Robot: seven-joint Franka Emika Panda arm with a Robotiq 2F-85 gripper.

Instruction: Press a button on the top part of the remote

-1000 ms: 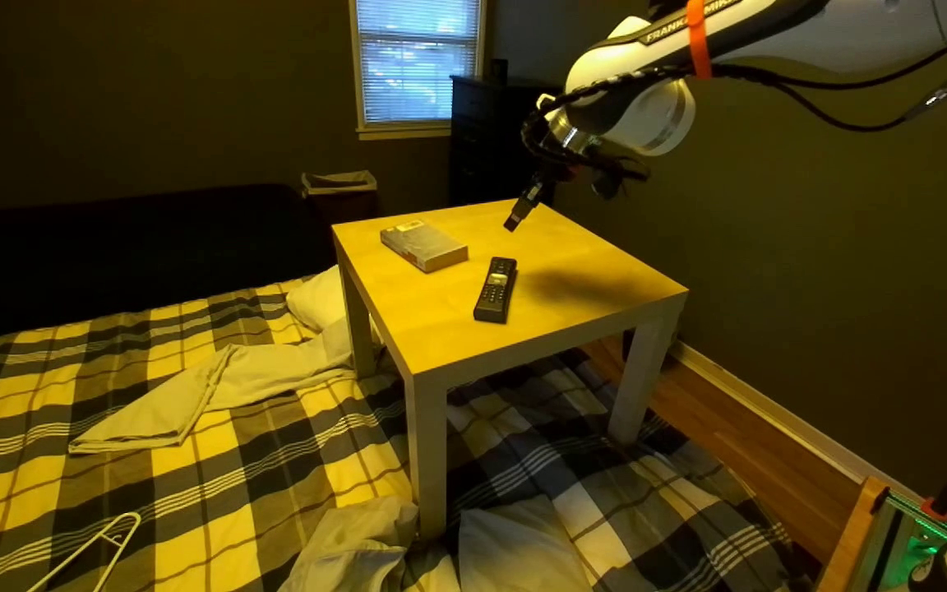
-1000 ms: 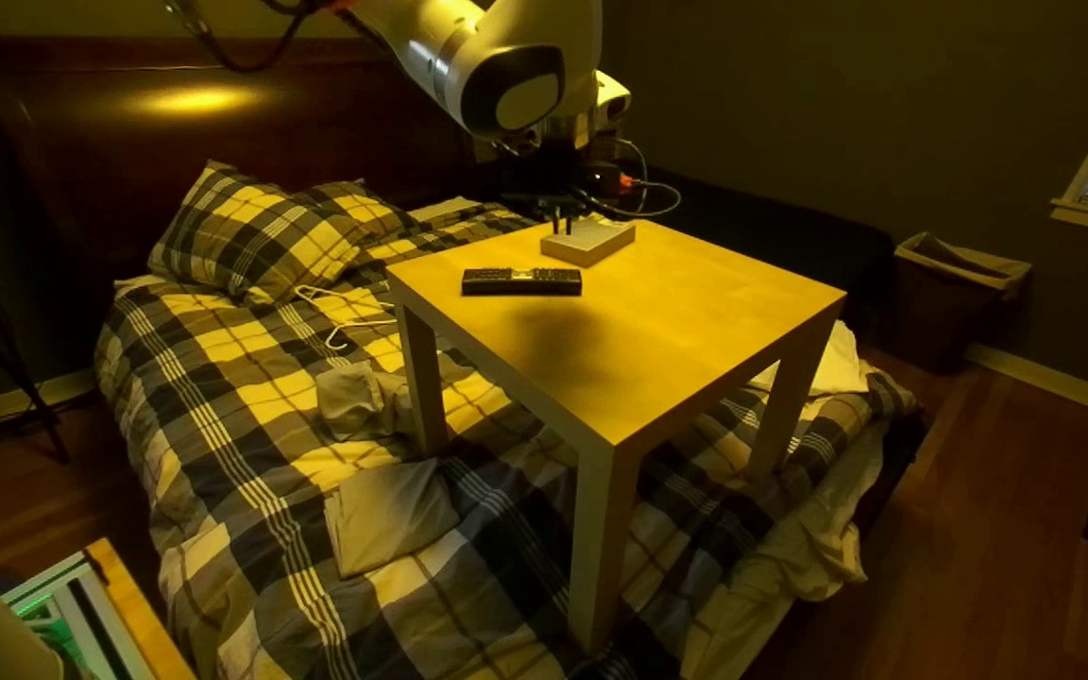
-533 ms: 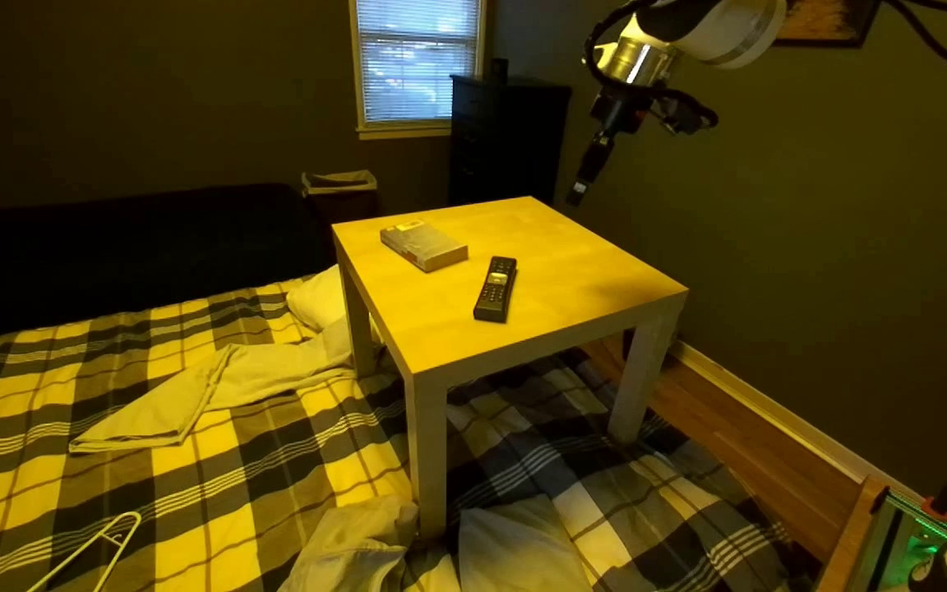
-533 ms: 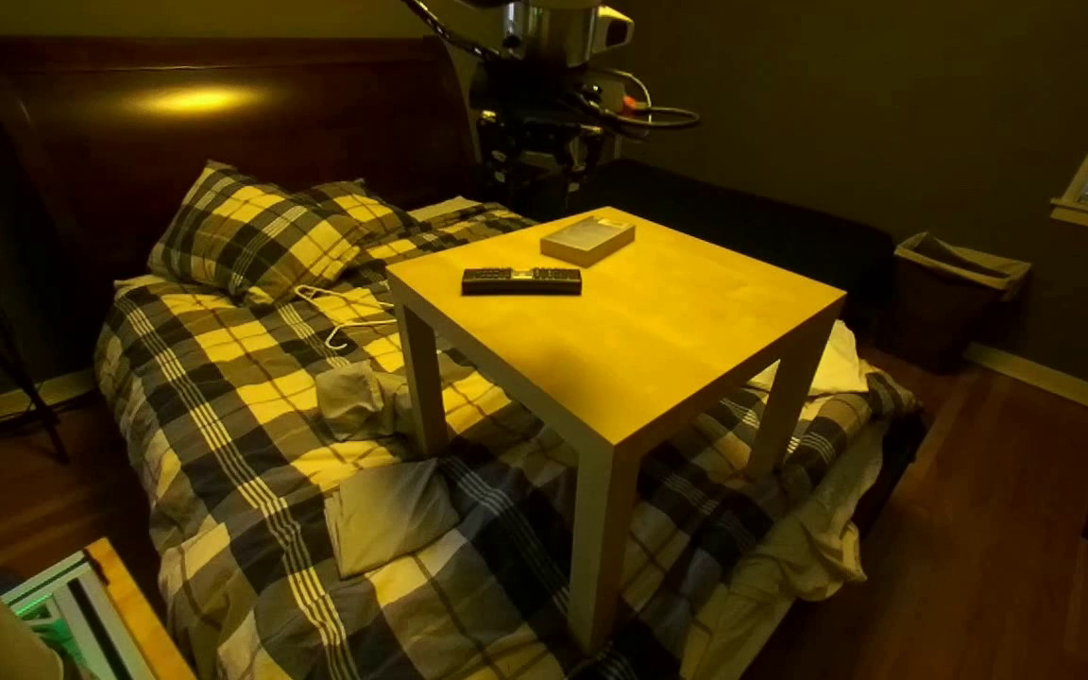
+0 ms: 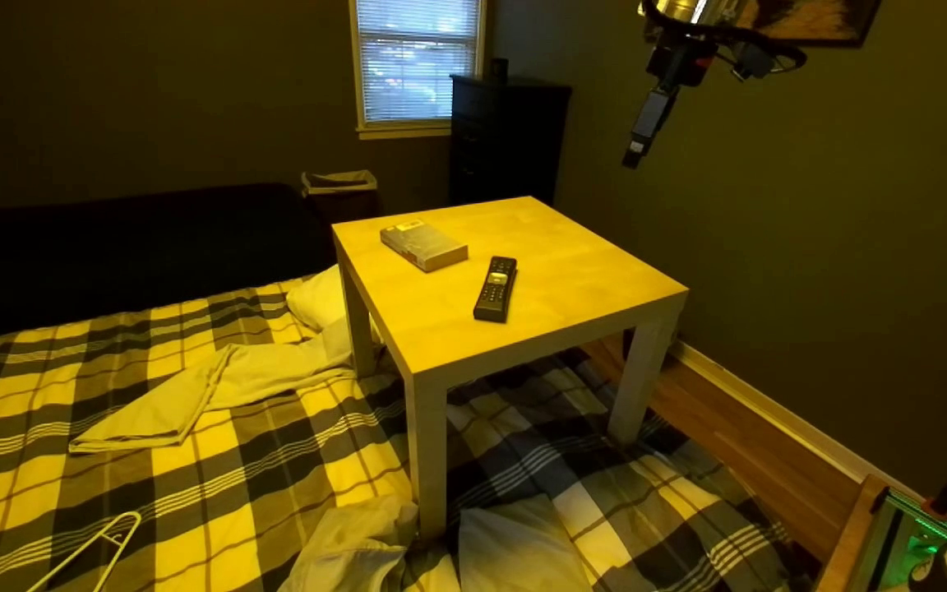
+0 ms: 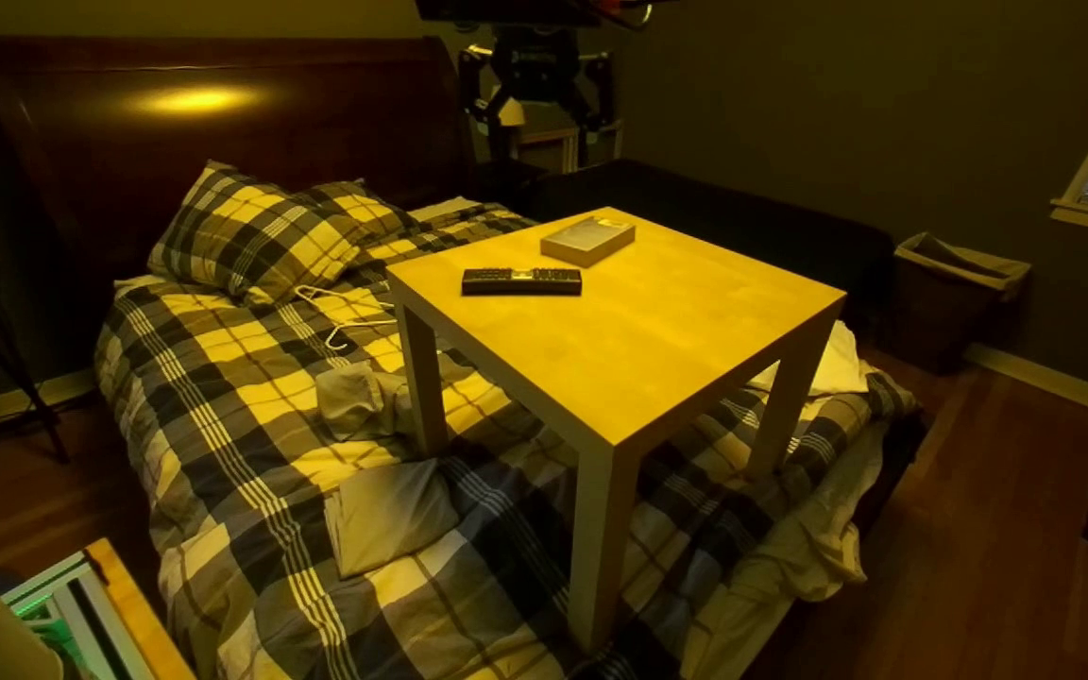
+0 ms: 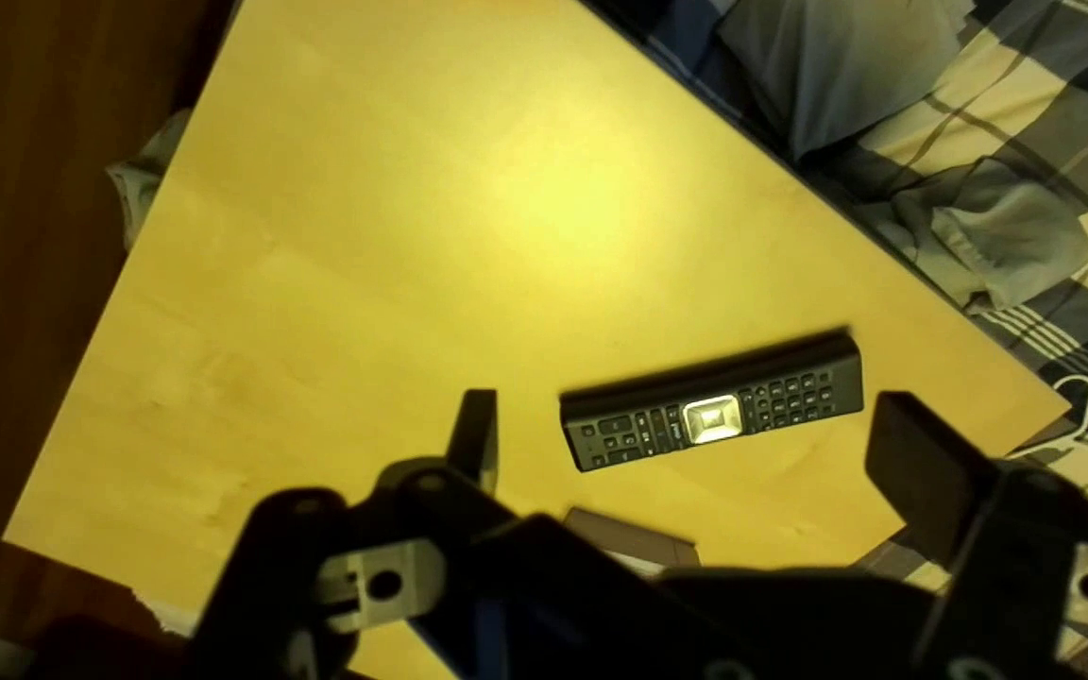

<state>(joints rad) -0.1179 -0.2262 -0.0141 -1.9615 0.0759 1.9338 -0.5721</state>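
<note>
Press Task: No Contact at Present

Item one: slim black plastic-looking remote [image 7: 712,401] with a square silvery centre pad [image 7: 713,420], lying face up on the square, pale-wood tabletop [image 5: 580,255]; near it, apart, a flat pale grey book-like box [image 5: 424,246]. Item two: your black two-fingered gripper [image 7: 686,425], hanging well above the tabletop, its fingers [image 7: 924,463] spread wide, holding nothing.

Progress: you have no contact with the remote. Whether a press is done, the remote's look cannot tell you. If none is done, everything is left to you: by judgement, bring the fingers together, aim at the end opposite the denser key grid [image 7: 794,398] (likely the top), descend and press lightly.
</note>
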